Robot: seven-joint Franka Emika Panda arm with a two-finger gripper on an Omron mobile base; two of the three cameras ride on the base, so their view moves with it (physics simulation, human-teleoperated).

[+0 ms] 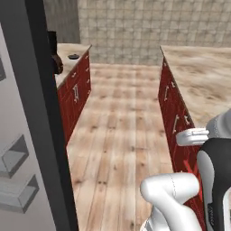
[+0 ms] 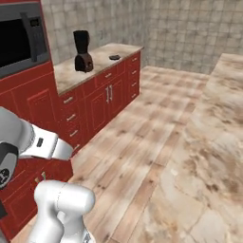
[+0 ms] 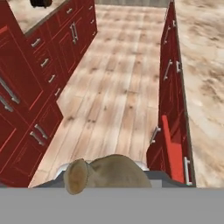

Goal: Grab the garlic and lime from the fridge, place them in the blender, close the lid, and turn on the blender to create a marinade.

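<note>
Fridge (image 1: pixel 40 135) door edge fills left of left base view, pale door bins beside it. Red cabinets (image 2: pixel 102 102) line both sides of wood floor (image 1: pixel 119 135). Bench (image 2: pixel 95 59) on left run carries blender (image 2: pixel 83 57), upright, jar open. Lid (image 2: pixel 114 57) lies flat on same bench, well apart from blender, toward far end. Pincer (image 3: pixel 105 177) low in hand view, clenched around garlic (image 3: pixel 103 175), tan bulb with stub end toward camera, held above floor between cabinet runs.
</note>
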